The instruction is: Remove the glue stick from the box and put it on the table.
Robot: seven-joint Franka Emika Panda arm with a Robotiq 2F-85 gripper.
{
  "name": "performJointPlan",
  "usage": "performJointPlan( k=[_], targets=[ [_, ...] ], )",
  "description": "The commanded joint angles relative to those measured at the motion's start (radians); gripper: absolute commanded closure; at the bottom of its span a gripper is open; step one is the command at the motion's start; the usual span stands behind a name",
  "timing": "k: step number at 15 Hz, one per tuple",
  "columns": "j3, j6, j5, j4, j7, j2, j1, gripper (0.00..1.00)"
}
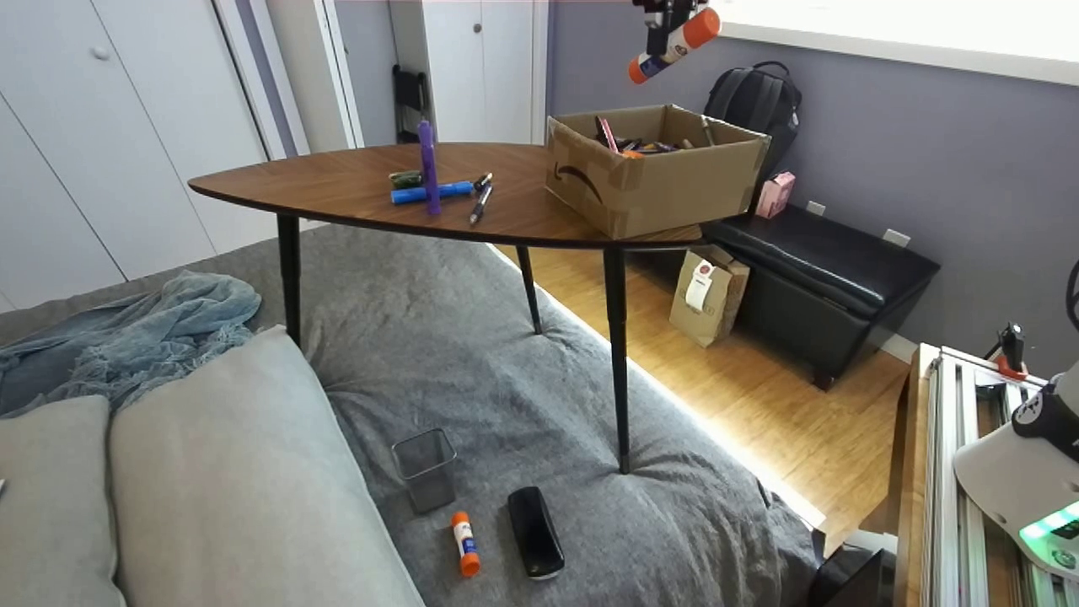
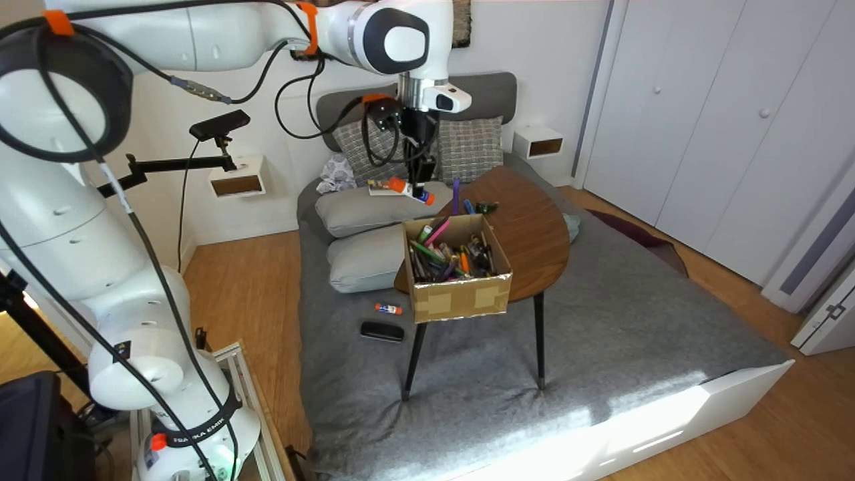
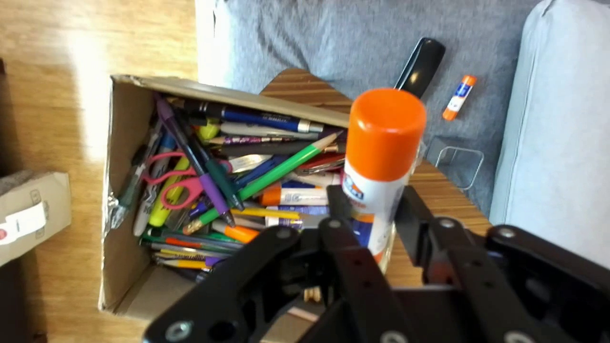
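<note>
Glue stick (image 3: 380,166), orange-capped, held aloft by the gripper (image 3: 375,209)
The jaws press the stick from both sides, parted only by its thickness; it hangs tilted, higher than the cardboard box (image 1: 691,194). That box, crowded with pens (image 3: 212,190) and pencils (image 3: 281,175), stands on the wooden table (image 2: 528,247). Farther off, on the grey bed (image 2: 634,347), lie a second glue stick (image 3: 459,97) and a black oblong object (image 1: 536,531).

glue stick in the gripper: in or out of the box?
Out: in both exterior views the glue stick is held tilted in the gripper, with a visible gap between stick and box.
</note>
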Motion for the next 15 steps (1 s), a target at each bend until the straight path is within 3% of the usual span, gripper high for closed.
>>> performJointPlan(
  k=[1,5,10,15],
  targets=[
    [-0.032,-0.194,0.061,0.233,0.110,0.195,0.062,0.92],
    [-0.060,-0.327,0.166,0.419,0.211,0.384,0.093,0.92],
    [-0.101,-0.486,0.362,0.637,0.284,0.593,0.077,0.92],
    [-0.123,-0.535,0.504,0.793,0.388,0.740,0.045,0.92]
  ],
)
